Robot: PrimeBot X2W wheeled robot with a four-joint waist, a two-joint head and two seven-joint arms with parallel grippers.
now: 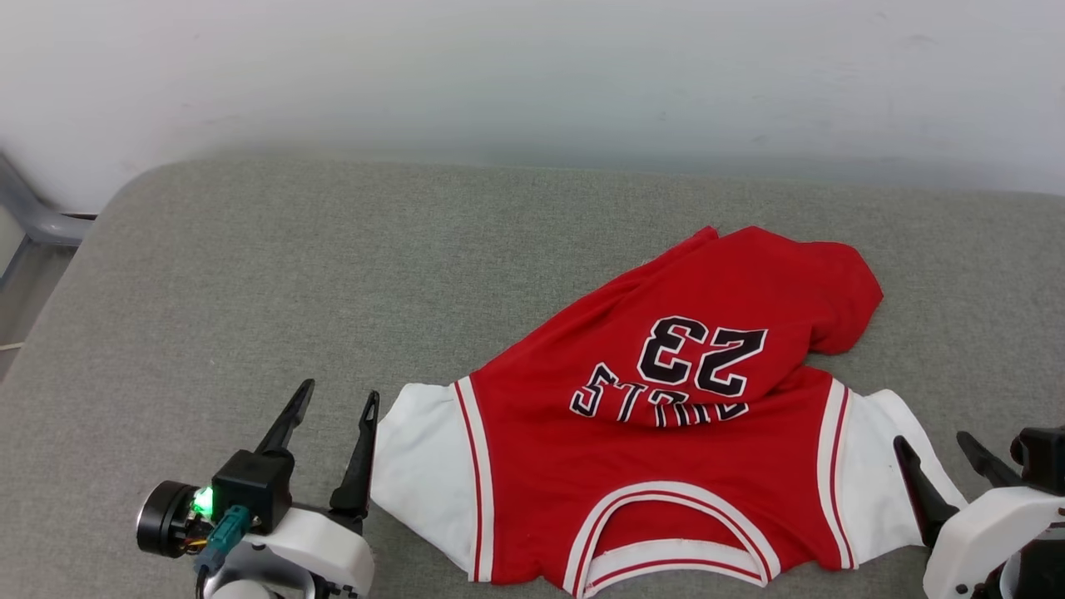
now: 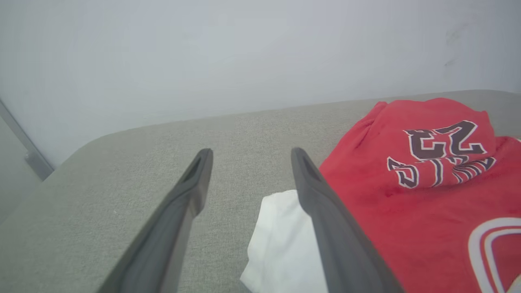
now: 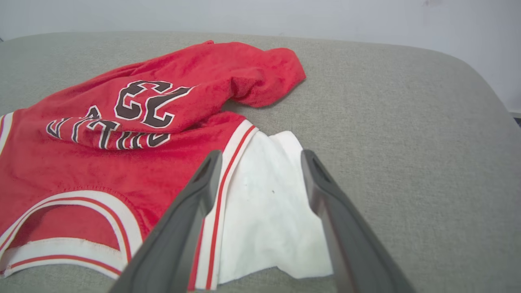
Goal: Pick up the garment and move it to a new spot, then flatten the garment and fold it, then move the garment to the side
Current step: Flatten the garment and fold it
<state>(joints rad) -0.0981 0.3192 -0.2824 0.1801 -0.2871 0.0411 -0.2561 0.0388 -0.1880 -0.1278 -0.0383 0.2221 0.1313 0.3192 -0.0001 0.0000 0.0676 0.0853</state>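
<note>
Lying sleeve-to-sleeve across the grey cushion (image 1: 250,291), collar toward the robot, garment (image 1: 666,433) spans both arms. The left gripper (image 1: 339,391) is spread, empty, just beside its white sleeve. The right gripper (image 1: 932,439) is spread, empty, over the other. Hem bunched far-right, likely right arm's reach.

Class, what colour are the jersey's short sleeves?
The jersey has white sleeves with red-striped trim; clearest in the right wrist view.
</note>
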